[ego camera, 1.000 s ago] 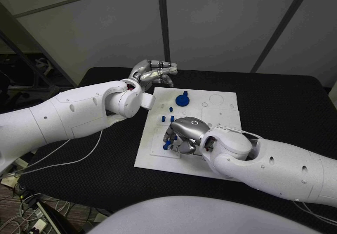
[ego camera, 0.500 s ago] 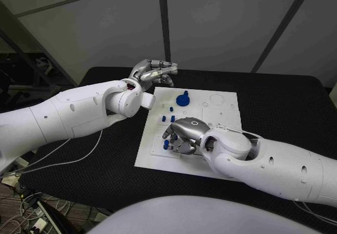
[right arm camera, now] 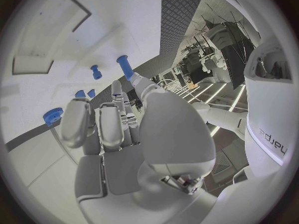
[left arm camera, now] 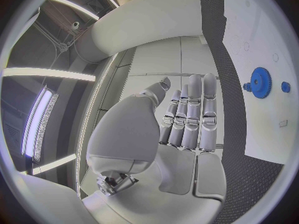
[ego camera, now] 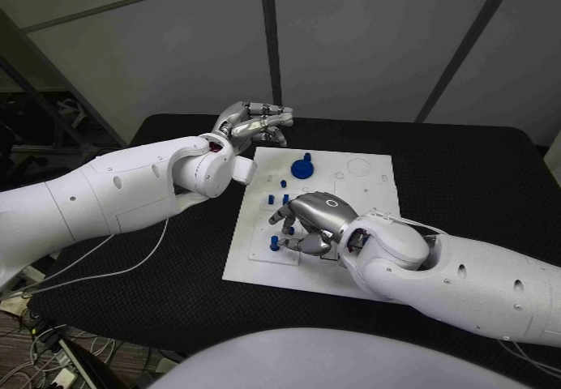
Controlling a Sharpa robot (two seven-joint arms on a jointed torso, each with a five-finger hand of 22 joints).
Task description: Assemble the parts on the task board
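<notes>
So on the left side, the left hand (ego camera: 251,121) is hanging just past the far left corner of the task board (ego camera: 368,194), over the black surface (ego camera: 468,178). Nothing in it. The head view has its fingers bent over a bit, while the left wrist view has them lying side by side and fairly straight, so I'd call it empty and loosely open. That same wrist cam also catches the blue gear (left arm camera: 260,82) sitting on the white board with a small blue round part (left arm camera: 285,87) right beside it.

Moving toward the middle, the gear (ego camera: 303,168) is up in the far part of the board, with a couple of small blue pegs (ego camera: 278,195) standing nearer the centre.

Then the right hand (ego camera: 309,223) is down low over the near left part of the board, fingers parted, with a small blue peg (ego camera: 276,242) standing at the tip of its thumb. Honestly can't tell whether it's actually touching that peg or just close to it. The right wrist cam shows a blue peg (right arm camera: 124,67) just past the thumb's tip, another short one (right arm camera: 96,72) nearby, and the gear's edge (right arm camera: 53,117) off to the side.
</notes>
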